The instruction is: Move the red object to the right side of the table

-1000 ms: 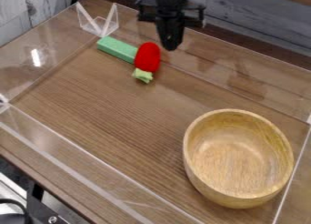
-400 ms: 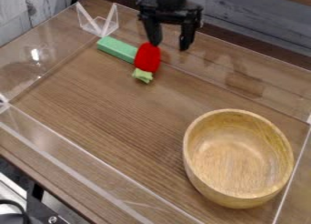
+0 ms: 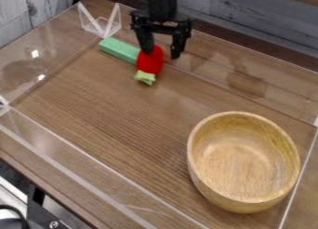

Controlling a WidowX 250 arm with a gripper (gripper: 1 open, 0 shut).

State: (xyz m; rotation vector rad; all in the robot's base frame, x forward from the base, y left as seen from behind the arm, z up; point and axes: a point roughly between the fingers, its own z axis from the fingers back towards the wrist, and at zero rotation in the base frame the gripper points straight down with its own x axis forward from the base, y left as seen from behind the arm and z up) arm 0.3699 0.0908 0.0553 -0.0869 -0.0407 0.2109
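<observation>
The red object (image 3: 151, 61) is a small red oval toy fruit with a light-green stem end, lying on the table (image 3: 112, 130) at the back left, touching a flat green block (image 3: 119, 48). My gripper (image 3: 162, 48) points straight down right over the red object, open, one finger left of its top and the other to its right. The fingertips hang at about the height of the fruit's upper end. Nothing is gripped.
A large wooden bowl (image 3: 245, 161) stands at the front right. Low clear acrylic walls (image 3: 50, 33) edge the tabletop. A clear triangular piece (image 3: 97, 22) stands at the back left corner behind the green block.
The gripper was shut a second ago and has opened wide. It has moved left and down, from beside the red object to directly over it.
</observation>
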